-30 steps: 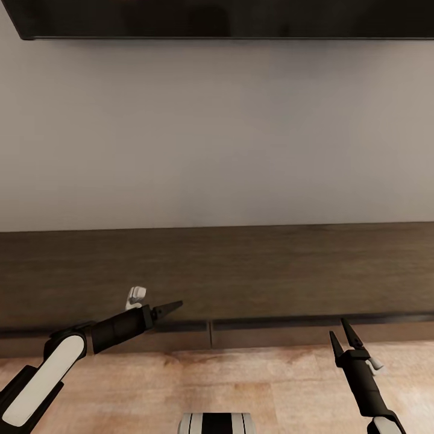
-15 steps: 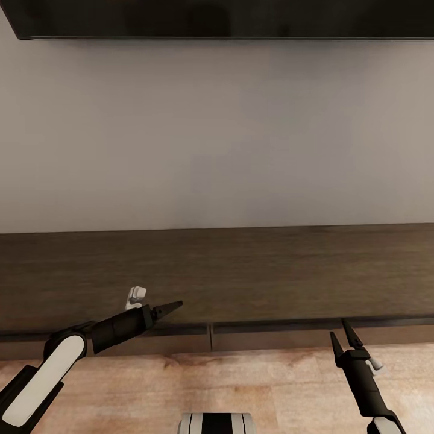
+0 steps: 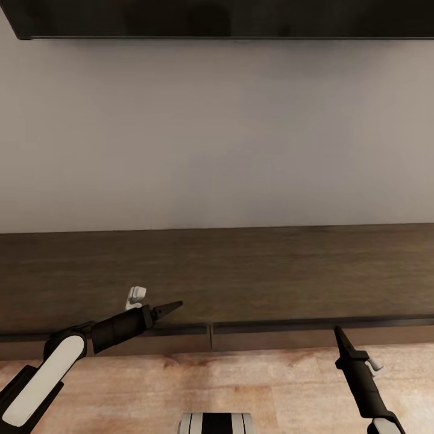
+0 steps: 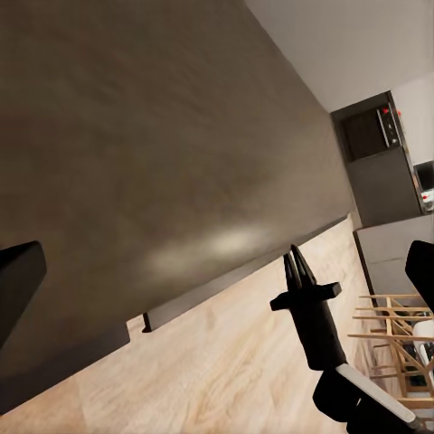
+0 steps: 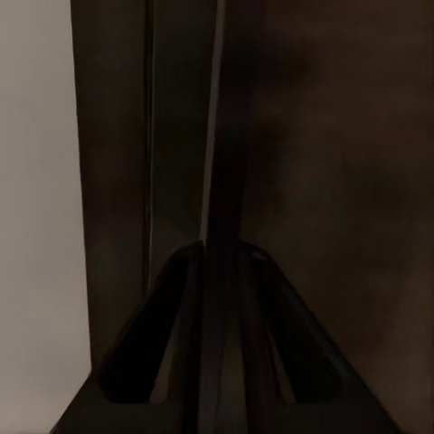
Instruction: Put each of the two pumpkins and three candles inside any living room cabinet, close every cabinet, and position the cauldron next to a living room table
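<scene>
The long dark-brown cabinet (image 3: 241,271) runs across the head view against the wall, its flat drawer fronts lying along the near edge. My left gripper (image 3: 175,307) hovers over the front edge of its top (image 4: 136,163), open, with one finger (image 4: 16,289) at the side of the left wrist view and nothing held. My right gripper (image 3: 337,333) points at the right drawer front from over the floor, with its fingers closed on the edge of that front; it shows too in the left wrist view (image 4: 294,262). The pumpkins, candles, cauldron and table are out of view.
A wide black panel (image 3: 217,18) hangs on the pale wall above the cabinet. Light wood floor (image 3: 271,386) lies in front, with my base (image 3: 216,423) at the near edge. Grey kitchen cupboards (image 4: 375,163) and wooden chairs (image 4: 398,325) stand far off.
My right gripper's two fingers, spread apart before, have come together. The left arm has stayed where it was.
</scene>
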{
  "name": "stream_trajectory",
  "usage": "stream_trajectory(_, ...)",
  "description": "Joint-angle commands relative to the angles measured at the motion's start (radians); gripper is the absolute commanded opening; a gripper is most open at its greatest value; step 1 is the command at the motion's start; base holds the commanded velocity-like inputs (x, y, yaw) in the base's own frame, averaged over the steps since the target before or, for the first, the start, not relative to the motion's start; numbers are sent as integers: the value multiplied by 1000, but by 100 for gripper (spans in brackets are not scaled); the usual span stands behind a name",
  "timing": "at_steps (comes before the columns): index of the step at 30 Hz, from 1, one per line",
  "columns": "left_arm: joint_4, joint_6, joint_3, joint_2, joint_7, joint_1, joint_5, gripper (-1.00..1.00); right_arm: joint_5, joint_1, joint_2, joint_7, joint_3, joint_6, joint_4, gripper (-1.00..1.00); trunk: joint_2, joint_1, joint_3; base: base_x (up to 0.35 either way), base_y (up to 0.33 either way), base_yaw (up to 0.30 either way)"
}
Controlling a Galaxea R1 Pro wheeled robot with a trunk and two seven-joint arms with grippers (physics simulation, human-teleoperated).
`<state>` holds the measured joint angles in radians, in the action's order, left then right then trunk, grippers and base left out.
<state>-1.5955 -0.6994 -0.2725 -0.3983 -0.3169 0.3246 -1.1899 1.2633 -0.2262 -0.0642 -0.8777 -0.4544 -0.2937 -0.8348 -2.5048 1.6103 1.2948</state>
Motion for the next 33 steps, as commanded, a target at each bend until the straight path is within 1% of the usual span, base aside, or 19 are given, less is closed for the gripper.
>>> stream_trajectory(1,0,-3,-1,-1,-1,1,-4,100,22,-1,0,-7,0,-22,-2,-100,0,0,1,0,0,0)
stream_trajectory(23,0,-3,-1,-1,-1,1,-4,100,22,-1,-6,-7,0,-22,5,-100,0,0,1,-2,0,0)
stream_trajectory(27,0,-3,-1,-1,-1,1,-4,100,22,-1,-6,-7,0,-22,5,-100,0,0,1,-207,0,0)
stream_trajectory(33,0,-3,-1,-1,-1,1,-5,100,22,-1,-6,-7,0,-22,5,-100,0,0,1,-319,0,0)
